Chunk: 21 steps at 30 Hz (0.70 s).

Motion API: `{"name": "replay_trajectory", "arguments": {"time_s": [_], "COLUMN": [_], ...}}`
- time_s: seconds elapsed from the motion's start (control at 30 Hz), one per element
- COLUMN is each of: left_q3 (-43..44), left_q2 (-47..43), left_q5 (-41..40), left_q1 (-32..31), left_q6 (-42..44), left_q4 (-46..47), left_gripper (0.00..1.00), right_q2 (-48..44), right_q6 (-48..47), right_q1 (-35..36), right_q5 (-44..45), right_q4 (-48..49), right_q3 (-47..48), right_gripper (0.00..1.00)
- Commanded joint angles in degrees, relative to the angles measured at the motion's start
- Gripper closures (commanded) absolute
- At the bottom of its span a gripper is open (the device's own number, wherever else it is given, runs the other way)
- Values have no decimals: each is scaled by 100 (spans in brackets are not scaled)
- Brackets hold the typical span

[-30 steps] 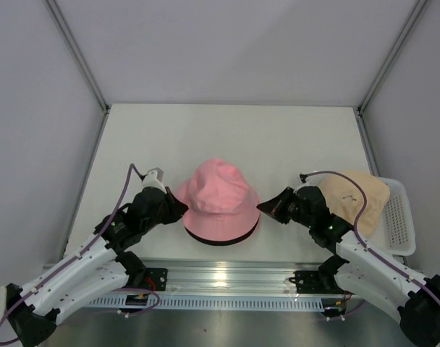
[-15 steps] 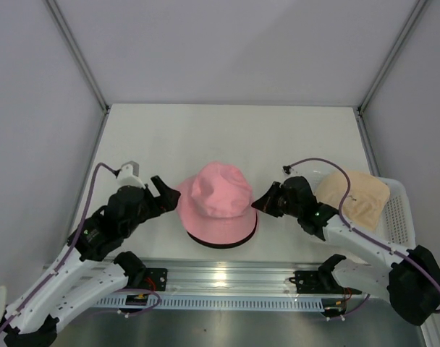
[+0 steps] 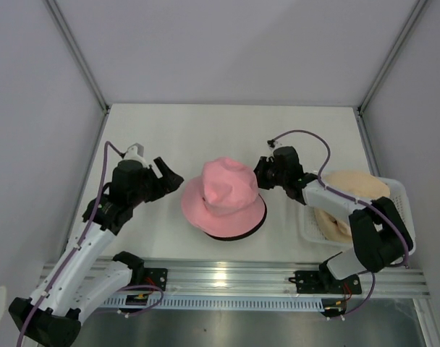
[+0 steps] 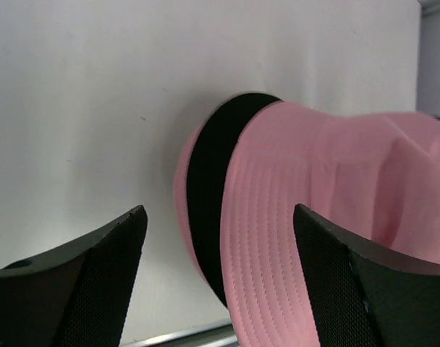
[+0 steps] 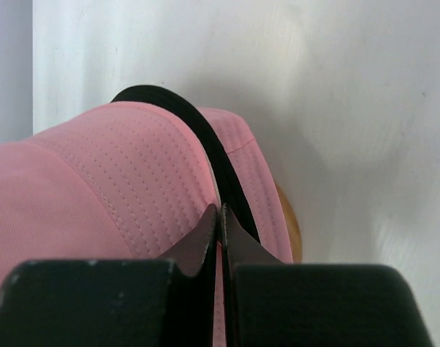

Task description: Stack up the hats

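Observation:
The pink hat (image 3: pixel 225 189) sits over the black hat (image 3: pixel 234 235), of which only a dark brim edge shows under the pink brim. My left gripper (image 3: pixel 171 173) stands open just left of the pink hat, touching nothing; in the left wrist view its fingers (image 4: pixel 97 275) straddle empty air in front of the pink hat (image 4: pixel 307 188) and the black hat (image 4: pixel 205 188). My right gripper (image 3: pixel 260 172) is shut on the right brim of the pink hat (image 5: pixel 126 166), with the black hat (image 5: pixel 227 173) just beyond its tips. The beige hat (image 3: pixel 350 189) lies at the right.
A white perforated basket (image 3: pixel 399 217) stands at the right edge under the beige hat. A tan edge (image 5: pixel 290 225) peeks out below the stacked brims. The metal rail (image 3: pixel 227 278) with both arm bases runs along the near edge.
My left gripper has opened, let go of the pink brim and drawn back to the left. My right gripper has swung farther up the hat's right side, and the pink hat has shifted slightly right.

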Motion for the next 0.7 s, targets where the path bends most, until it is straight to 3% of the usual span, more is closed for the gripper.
{"name": "replay_trajectory", "arguments": {"time_s": [0.0, 0.23, 0.47, 0.63, 0.67], "left_q3": [-414, -1082, -1681, -1760, -1777], "left_q2": [-220, -423, -660, -423, -362], "left_q5": [1443, 1963, 2429, 2316, 2202], "left_q1": [51, 51, 42, -98, -185], "left_q6": [-372, -1135, -1981, -2086, -2095], "left_q4": [807, 1142, 2074, 2258, 2224], "left_gripper": [17, 26, 37, 62, 76], "right_q2": [508, 676, 342, 245, 245], "right_q6": [-384, -314, -366, -357, -349], "right_q1": [-12, 5, 14, 23, 49], "right_q5": [-163, -207, 4, 65, 74], "right_q4": [319, 460, 310, 319, 310], "right_q3": [377, 447, 412, 377, 368], "right_gripper": [100, 100, 100, 100, 100]}}
